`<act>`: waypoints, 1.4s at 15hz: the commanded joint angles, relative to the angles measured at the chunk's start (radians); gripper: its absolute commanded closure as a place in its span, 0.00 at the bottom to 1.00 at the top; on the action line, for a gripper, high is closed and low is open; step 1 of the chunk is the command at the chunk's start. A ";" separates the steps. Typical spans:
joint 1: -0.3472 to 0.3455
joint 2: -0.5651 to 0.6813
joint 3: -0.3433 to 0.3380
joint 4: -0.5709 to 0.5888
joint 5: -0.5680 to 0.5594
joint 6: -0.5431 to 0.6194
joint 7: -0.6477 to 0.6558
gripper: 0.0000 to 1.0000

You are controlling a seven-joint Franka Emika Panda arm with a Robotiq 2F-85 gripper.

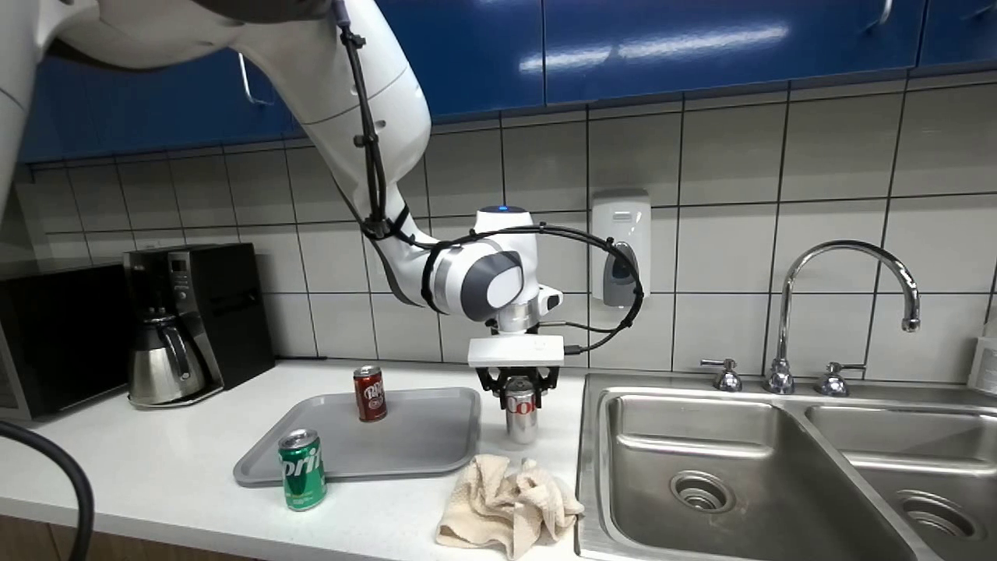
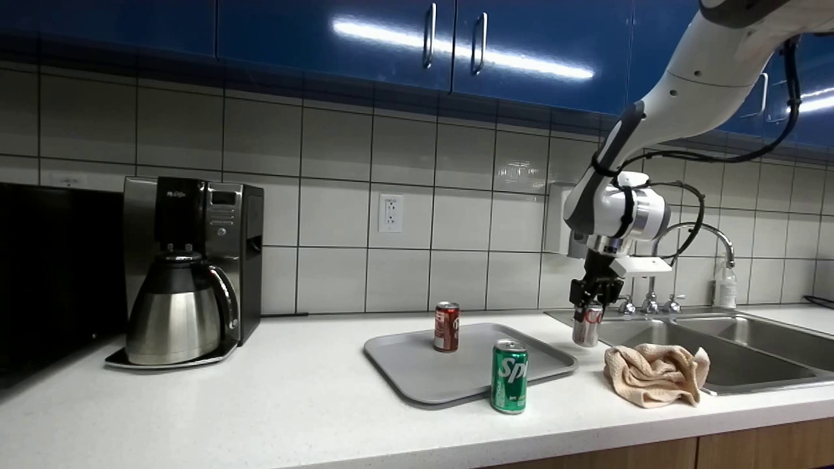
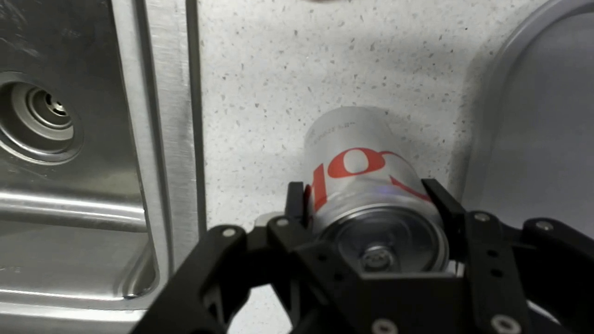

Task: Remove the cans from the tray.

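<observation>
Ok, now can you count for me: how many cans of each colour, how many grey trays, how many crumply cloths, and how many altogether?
Green can: 1
Dark red can: 1
Silver-white can: 1, held in the gripper
Grey tray: 1
Crumpled cloth: 1
Total: 5 things, and 3 of them are cans

Between the flat rectangular grey tray (image 1: 420, 440) and the steel sink (image 1: 593, 460), passage is obstructed by the silver-white red-lettered can (image 1: 521, 419) in the black gripper (image 1: 521, 397) and the crumpled beige cloth (image 1: 506, 506). The tray is partly occupied by the dark red can (image 1: 370, 394); its front, by the green can (image 1: 302, 471). Wide passage is offered between tray and black-and-steel coffee maker (image 1: 227, 312).
</observation>
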 commanded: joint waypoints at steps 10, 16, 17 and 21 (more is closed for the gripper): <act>-0.017 0.038 0.016 0.061 -0.083 -0.034 0.076 0.62; -0.020 0.032 0.017 0.058 -0.080 -0.038 0.083 0.00; -0.021 0.030 0.017 0.057 -0.079 -0.037 0.084 0.00; -0.029 0.007 0.024 0.037 -0.068 -0.019 0.076 0.00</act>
